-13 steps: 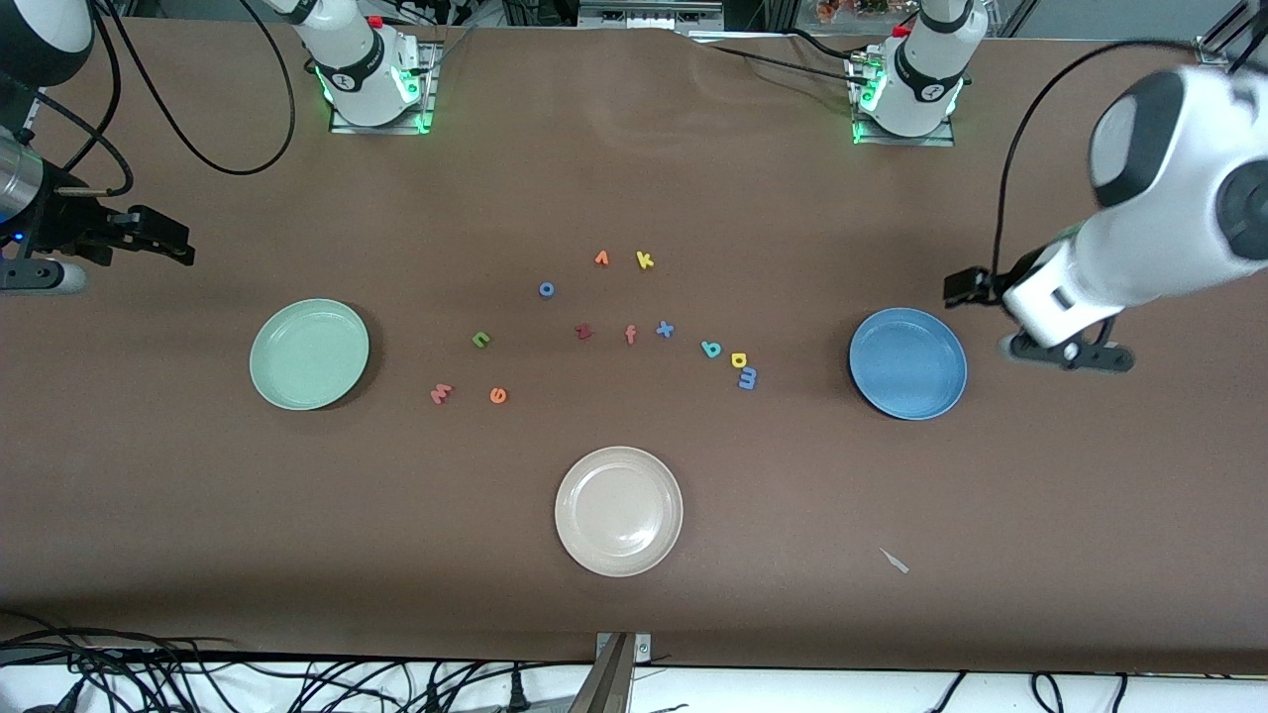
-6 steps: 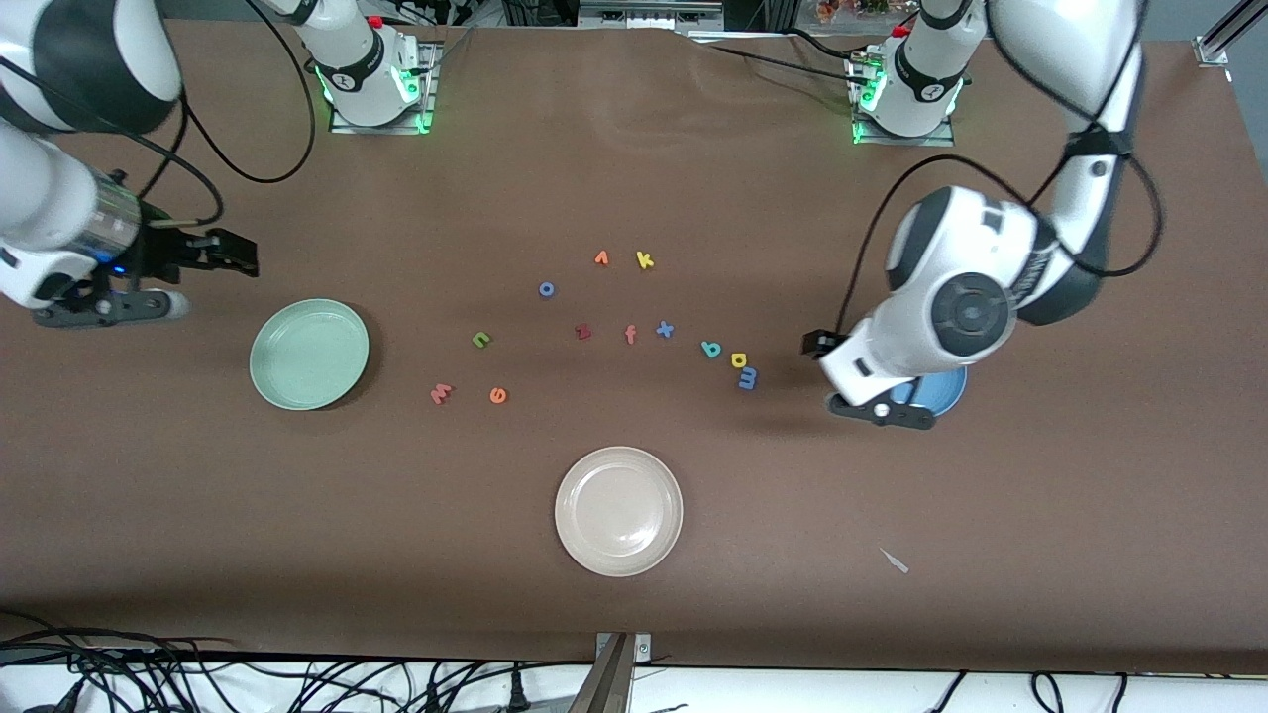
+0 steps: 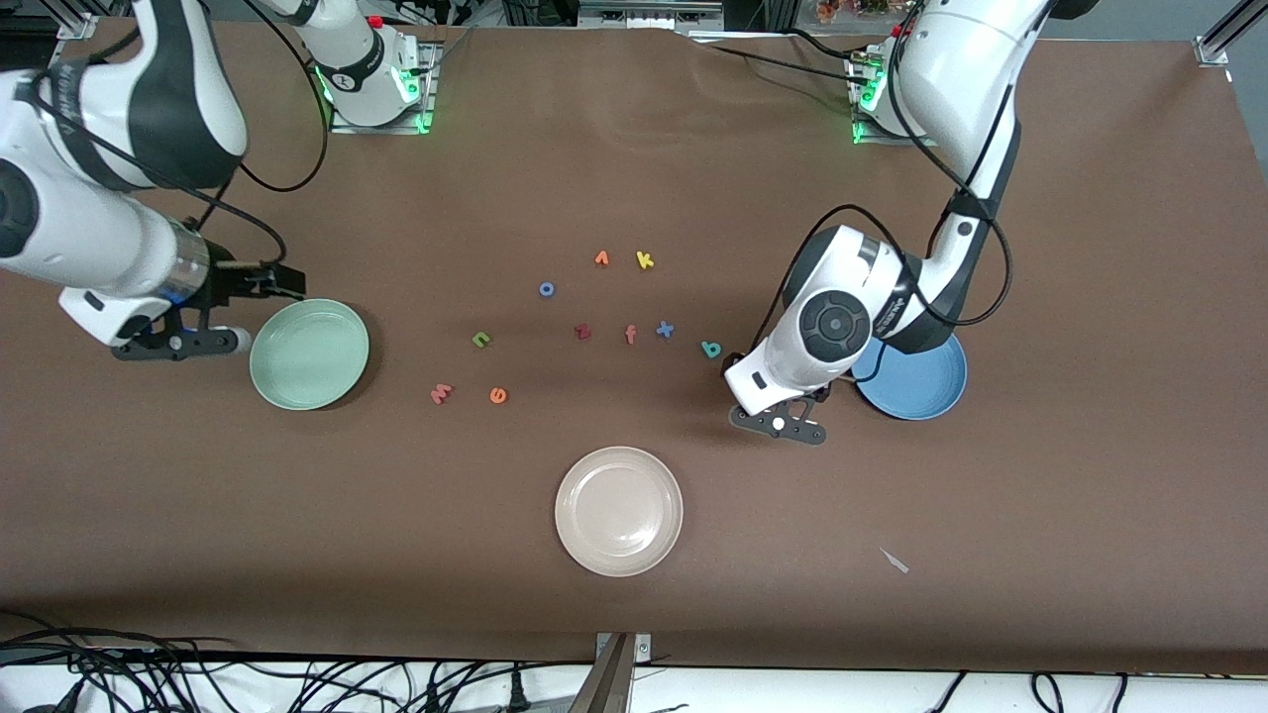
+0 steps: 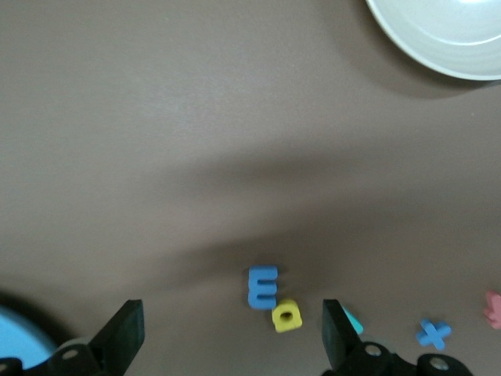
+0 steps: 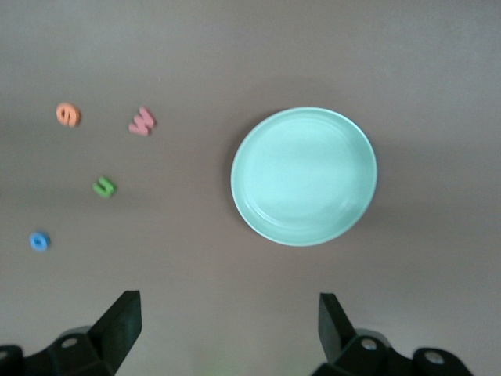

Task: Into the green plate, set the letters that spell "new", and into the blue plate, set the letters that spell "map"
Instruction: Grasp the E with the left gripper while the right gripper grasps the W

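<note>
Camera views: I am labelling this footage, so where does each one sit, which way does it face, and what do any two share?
Front view: high across the table, facing both arm bases; shows both arms, the left gripper open over the letters beside the blue plate, and the right gripper open by the green plate.
Left wrist view: looks down past its open fingers at the blue "m" and yellow "a".
Right wrist view: looks down past its open fingers at the green plate.
Shared: the front and left wrist views both show the beige plate.
</note>
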Robot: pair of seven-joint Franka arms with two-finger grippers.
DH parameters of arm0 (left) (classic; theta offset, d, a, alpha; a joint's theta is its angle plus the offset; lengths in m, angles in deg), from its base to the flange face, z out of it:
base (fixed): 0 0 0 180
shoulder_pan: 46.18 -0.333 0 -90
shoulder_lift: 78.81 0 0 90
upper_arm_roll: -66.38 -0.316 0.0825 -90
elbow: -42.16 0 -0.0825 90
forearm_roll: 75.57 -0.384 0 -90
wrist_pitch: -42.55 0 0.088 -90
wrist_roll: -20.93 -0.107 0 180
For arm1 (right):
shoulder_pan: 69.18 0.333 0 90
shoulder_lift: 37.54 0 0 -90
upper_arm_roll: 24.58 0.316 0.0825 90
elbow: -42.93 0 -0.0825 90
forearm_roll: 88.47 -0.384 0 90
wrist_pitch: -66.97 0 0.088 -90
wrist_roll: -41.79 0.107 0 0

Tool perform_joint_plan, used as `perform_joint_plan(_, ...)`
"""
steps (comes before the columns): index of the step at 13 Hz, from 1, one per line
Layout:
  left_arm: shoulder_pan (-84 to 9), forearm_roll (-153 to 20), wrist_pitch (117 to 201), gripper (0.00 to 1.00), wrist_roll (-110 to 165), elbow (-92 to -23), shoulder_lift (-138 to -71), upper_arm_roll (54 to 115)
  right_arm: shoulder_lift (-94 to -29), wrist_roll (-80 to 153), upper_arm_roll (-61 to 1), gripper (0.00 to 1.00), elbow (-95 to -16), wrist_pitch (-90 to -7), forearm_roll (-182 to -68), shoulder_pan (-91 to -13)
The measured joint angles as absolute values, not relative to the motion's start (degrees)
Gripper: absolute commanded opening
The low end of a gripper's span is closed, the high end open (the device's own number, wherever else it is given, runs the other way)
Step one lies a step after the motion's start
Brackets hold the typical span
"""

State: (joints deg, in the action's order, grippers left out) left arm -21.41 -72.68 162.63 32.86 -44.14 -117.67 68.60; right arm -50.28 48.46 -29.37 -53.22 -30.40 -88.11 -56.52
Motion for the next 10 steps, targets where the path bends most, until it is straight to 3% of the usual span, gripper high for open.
perform_joint_plan(1, -21.4, -72.7, 162.7, 0.96, 32.9, -44.2, -118.4, 68.6, -51.6, 53.4, -29.3, 1.0, -53.3, -32.6, -88.7, -55.2)
perform_joint_plan(3, -21.3, -72.7, 162.7, 0.76, 32.9, -44.3, -119.5, 68.6, -54.7, 62.8, -29.1, 1.0, -53.4, -37.4, -90.8, -52.4)
perform_joint_plan(6, -20.0, -72.7, 162.7, 0.62, 32.8, -44.7, -121.1, 68.6, -60.5, 74.6, -29.0, 1.0, -53.9, -46.7, -91.4, -48.7)
perform_joint_plan(10, -19.0, -72.7, 164.7, 0.64, 33.9, -44.8, -123.0, 68.6, -66.7, 86.7, -29.0, 1.0, -54.3, -56.7, -91.9, -47.4)
